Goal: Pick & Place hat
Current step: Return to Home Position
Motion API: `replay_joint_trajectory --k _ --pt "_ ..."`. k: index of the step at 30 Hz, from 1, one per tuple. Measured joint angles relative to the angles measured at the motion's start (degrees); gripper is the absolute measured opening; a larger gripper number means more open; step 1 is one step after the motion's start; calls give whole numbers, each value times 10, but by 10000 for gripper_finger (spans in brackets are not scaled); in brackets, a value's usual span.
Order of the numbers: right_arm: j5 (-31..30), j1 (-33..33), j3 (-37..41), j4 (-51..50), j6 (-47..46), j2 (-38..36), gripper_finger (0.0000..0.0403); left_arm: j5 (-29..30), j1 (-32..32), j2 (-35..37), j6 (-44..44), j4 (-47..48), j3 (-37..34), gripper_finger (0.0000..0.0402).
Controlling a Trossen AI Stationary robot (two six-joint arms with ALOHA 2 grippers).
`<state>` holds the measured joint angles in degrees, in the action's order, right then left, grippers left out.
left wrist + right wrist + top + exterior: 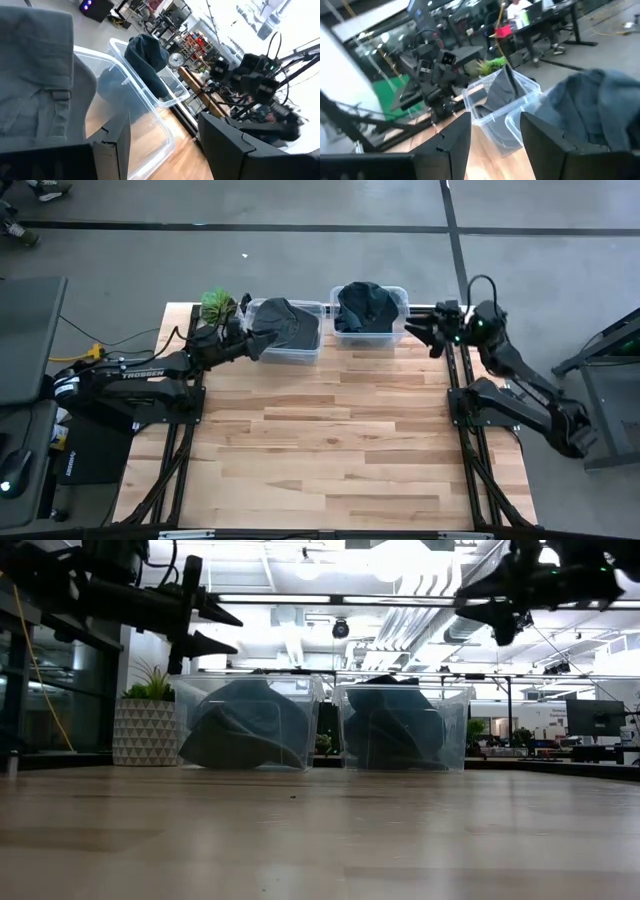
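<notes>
With the left jaws released and empty above the edge of the left bin (300,359) and the right jaws likewise released just beside the right bin (401,293), the gray cap (286,324) lies in the left bin and blue caps (366,305) fill the right, so only homing both arms seems left.

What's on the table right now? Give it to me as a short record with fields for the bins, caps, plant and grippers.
left bin: transparent, at the table's far edge
gray cap: inside left bin
right bin: transparent, beside left bin
blue cap: inside right bin
plant: potted, left of left bin
left gripper: open, empty, raised by left bin
right gripper: open, empty, raised right of right bin
</notes>
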<state>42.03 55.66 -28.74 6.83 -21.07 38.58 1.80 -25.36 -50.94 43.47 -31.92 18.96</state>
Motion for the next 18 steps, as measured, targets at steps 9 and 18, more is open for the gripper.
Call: replay_joint_trajectory --k 9,18 --pt "-61 -76 84 15 -85 -123 165 107 120 0 5 -6 0 179" --pt "-208 -243 148 41 -92 -208 165 311 267 -14 4 -43 -37 179"
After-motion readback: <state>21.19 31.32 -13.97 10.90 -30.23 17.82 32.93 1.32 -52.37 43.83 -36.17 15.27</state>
